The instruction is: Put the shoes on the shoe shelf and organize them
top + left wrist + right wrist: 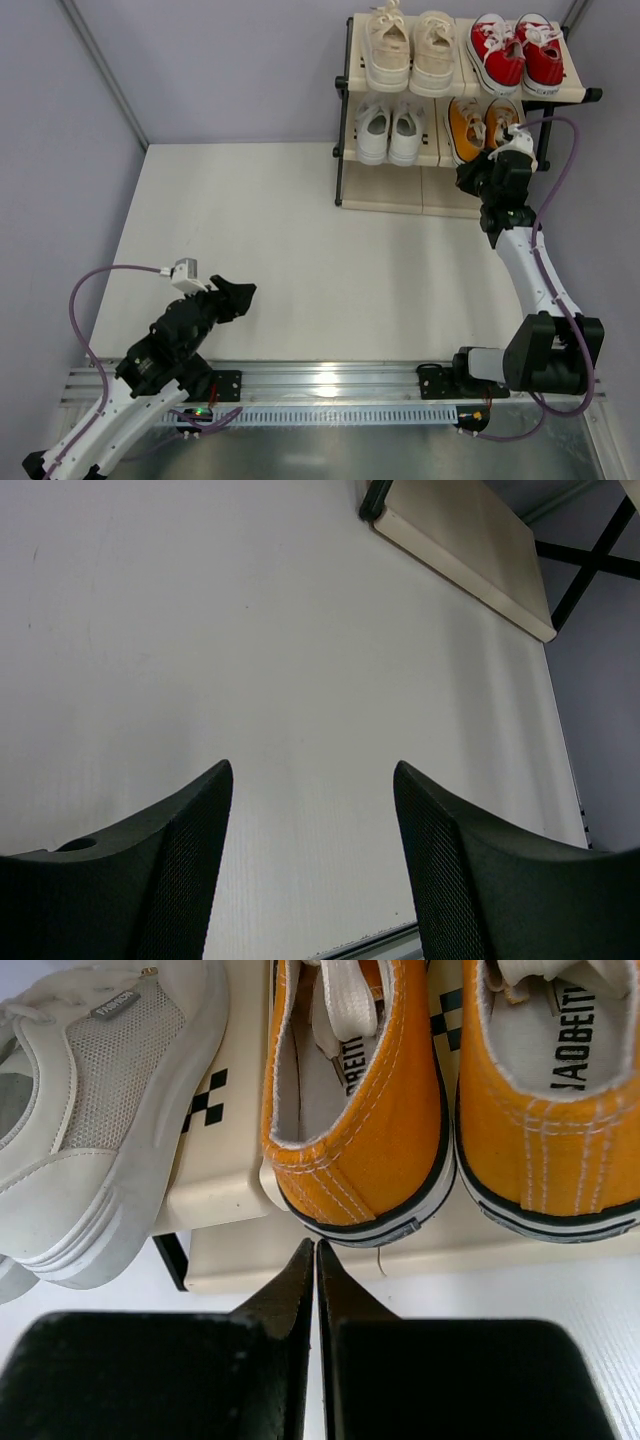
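The shoe shelf (400, 203) stands at the back right of the table. Its top tier holds the cream-beige pair (410, 50) and the red pair (516, 50). On the middle tier sit the white pair (388, 133) and the orange-yellow pair (470, 125). My right gripper (315, 1247) is shut and empty, its tips just in front of the heel of the left orange shoe (365, 1130); the other orange shoe (555, 1110) and a white shoe (110, 1110) flank it. My left gripper (312, 780) hangs open over bare table at the near left (238, 297).
The bottom panel of the shelf (470, 550) shows at the top right of the left wrist view. A metal rail (330, 378) runs along the near edge, by the arm bases. Grey walls close the back and sides.
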Robot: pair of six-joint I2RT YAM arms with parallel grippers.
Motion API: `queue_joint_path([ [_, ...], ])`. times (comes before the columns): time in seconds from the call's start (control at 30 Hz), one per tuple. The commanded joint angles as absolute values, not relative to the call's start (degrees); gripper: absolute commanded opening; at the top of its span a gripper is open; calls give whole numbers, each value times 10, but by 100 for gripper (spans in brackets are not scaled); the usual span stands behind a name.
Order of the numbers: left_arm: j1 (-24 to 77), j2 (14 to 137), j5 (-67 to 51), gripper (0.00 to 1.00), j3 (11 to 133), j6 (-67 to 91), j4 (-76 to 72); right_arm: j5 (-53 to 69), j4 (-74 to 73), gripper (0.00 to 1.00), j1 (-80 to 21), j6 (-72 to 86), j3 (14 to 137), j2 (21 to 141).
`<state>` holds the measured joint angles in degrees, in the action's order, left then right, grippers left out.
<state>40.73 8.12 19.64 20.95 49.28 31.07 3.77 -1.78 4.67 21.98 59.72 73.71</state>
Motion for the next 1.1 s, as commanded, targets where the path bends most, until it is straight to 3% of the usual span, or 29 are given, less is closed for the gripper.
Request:
queue_joint_path([
  [0.0, 406, 81, 202, 65, 230, 489, 313, 56, 27, 4, 60, 225, 592, 725],
  [0.37, 406, 94, 192, 64, 240, 490, 302, 158, 86, 4, 64, 253, 519, 590],
  [0.57, 406, 107, 187, 64, 236, 491, 293, 170, 61, 4, 64, 258, 576, 515],
  [1.07, 406, 130, 178, 64, 246, 489, 278, 166, 28, 4, 64, 264, 801, 674],
])
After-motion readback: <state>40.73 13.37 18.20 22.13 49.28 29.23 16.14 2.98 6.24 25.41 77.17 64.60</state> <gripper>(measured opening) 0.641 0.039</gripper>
